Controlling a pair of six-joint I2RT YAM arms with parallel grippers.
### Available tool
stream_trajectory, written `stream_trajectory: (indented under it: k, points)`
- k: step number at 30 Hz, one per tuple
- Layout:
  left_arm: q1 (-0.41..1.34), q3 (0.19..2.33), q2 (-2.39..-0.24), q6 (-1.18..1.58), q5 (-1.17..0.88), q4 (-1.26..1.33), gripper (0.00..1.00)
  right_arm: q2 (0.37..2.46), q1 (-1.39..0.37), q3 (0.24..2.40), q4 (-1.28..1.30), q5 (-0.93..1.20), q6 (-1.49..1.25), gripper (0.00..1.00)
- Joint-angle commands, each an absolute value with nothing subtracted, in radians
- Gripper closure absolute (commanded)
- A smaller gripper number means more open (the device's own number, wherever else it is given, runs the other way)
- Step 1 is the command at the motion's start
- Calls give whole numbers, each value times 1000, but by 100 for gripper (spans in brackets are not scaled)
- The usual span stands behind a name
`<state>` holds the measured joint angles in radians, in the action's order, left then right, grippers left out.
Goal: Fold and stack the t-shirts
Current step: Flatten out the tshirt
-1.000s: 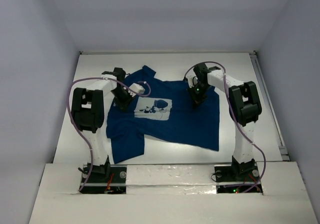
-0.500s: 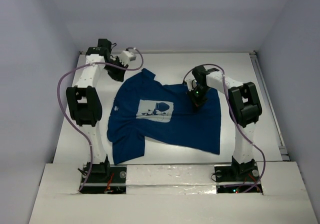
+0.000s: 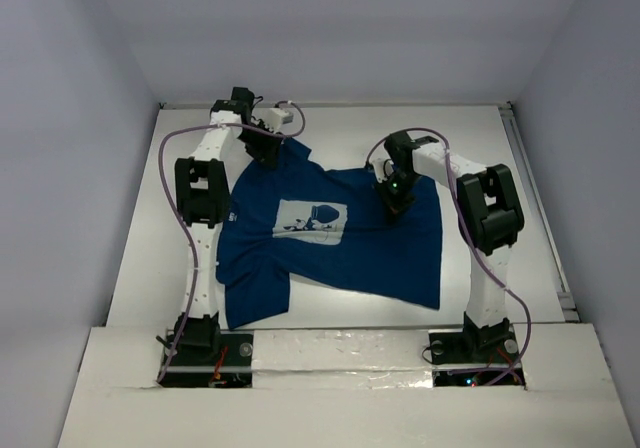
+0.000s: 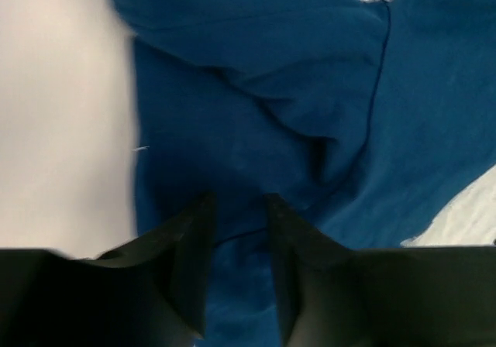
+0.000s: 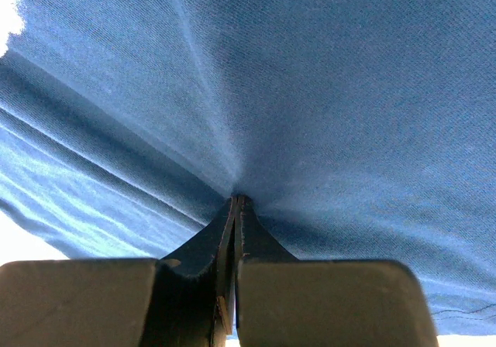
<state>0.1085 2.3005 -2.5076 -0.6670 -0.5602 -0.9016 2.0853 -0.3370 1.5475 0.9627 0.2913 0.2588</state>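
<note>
The left gripper (image 4: 236,204) had swung from beside the print (image 3: 312,216) out to the far-left corner, drawing the sleeve flat. Its fingers had since come apart and hung over the sleeve cloth; whether they touched it could not be told. The right gripper (image 5: 236,200) stayed clamped on a pinch of the shirt (image 3: 330,253) near the hem end. The shirt lay spread print-up across the middle of the worktop (image 3: 470,138), flatter than a second before, its near-left sleeve lying flat. Judged from this, spreading was nearly done and folding not yet begun.
</note>
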Motion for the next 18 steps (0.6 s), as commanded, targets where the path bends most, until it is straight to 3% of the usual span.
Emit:
stream_trajectory:
  k: [1, 7, 18]
  points:
    - [120, 2296, -2456, -615, -574, -853, 64, 2042, -334, 1540, 966, 310, 278, 100]
    - [120, 2324, -2468, -611, -566, -842, 60, 2026, -344, 1520, 956, 319, 282, 100]
    - [120, 2266, -2424, -548, -483, -667, 62, 2016, -344, 1508, 945, 341, 285, 100]
